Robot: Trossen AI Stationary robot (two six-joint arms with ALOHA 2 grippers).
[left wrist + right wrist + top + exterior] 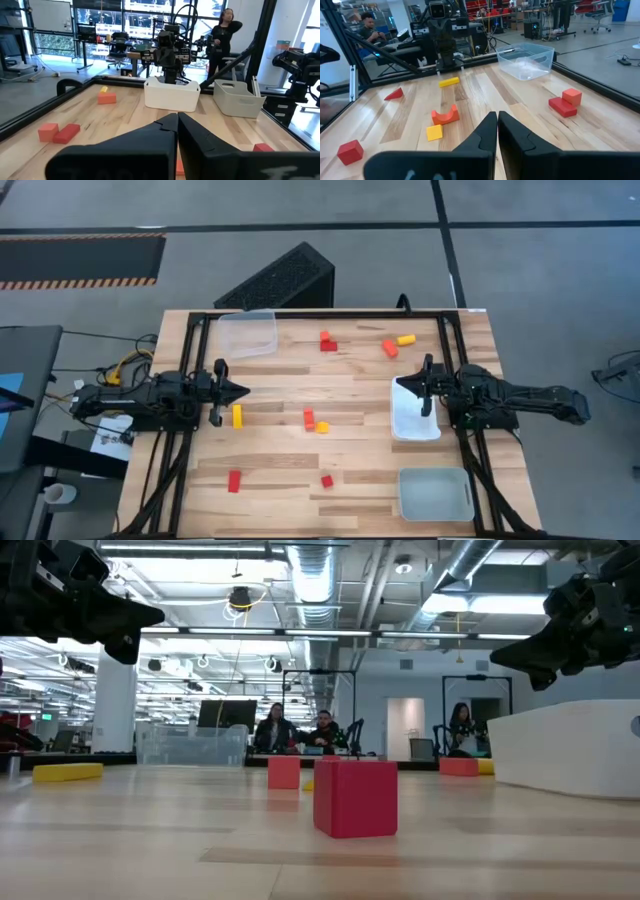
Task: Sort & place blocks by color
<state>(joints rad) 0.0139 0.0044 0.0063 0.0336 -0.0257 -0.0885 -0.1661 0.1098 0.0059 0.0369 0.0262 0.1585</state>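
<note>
**Nine or so blocks lie loose on the worktop, none sorted yet**

Three trays sit ready as bins: a clear tray (248, 333) at the far left corner, a white tray (414, 412) on the right side, and a second pale tray (435, 492) at the near right corner. All three look empty from above, which I take to mean sorting has not begun.

The blocks are scattered between them on the worktop (350, 480). A yellow bar (237, 416) lies just beside the left gripper (241, 391). An orange block touching a red block (327, 342) sits far centre; an orange piece (389, 348) and a yellow piece (406, 339) lie close together near the far right. At the middle, an orange block (309, 419) touches a yellow one (322, 427). Two red blocks, (234, 481) and (327, 481), rest towards the near edge, well apart.

Both arms reach inward from opposite sides, held level above the worktop and facing each other. The left gripper's fingers are clenched tip to tip on nothing. The right gripper (427, 387) hovers over the white tray's inner edge, its fingers likewise pressed together and empty. Either must spread its fingers before a pick; the yellow bar seems the left arm's nearest candidate.
</note>
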